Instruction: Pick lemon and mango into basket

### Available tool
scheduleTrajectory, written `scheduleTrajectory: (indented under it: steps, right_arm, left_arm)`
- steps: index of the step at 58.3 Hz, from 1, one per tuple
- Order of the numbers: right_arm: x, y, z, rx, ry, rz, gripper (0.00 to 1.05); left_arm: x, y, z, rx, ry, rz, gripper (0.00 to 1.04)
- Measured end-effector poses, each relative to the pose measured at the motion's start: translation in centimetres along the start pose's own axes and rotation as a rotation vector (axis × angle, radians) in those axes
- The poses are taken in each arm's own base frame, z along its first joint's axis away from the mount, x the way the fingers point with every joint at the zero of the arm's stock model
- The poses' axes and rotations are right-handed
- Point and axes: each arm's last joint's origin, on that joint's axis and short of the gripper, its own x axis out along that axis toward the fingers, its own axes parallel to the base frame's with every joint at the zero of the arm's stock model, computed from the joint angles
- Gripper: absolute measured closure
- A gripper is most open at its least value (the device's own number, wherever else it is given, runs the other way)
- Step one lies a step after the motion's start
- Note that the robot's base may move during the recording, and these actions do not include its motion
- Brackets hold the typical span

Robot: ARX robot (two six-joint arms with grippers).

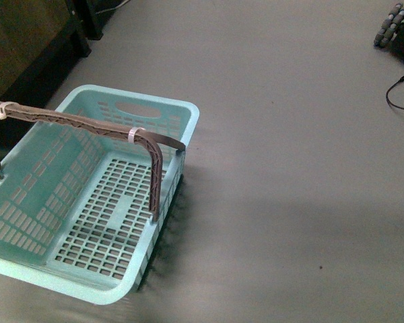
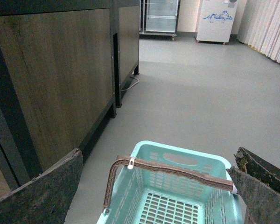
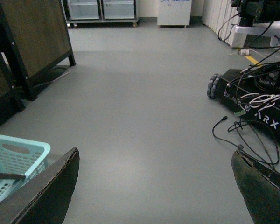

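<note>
Empty aqua basket (image 1: 87, 91) sits on the floor by the left pincer (image 2: 157, 161), probably for easy drops. That and the right pincer (image 3: 155, 154) both gape wide, holding nothing.

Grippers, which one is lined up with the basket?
The left gripper: the basket sits straight ahead of it, between its open jaws. The right gripper faces bare floor, with only a corner of the basket showing.
</note>
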Motion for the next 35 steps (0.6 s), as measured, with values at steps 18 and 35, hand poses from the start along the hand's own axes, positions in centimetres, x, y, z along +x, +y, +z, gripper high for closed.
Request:
scheduleTrajectory:
  steps: [18, 35]
  right_arm:
    - [0.0, 0.0, 0.0, 0.0, 0.0, 0.0, 0.09]
    - [0.0, 0.0, 0.0, 0.0, 0.0, 0.0, 0.09]
  left_arm:
    - [0.0, 0.0, 0.0, 0.0, 0.0, 0.0, 0.07]
    - [0.02, -0.01, -0.03, -0.005, 0.009, -0.003, 0.07]
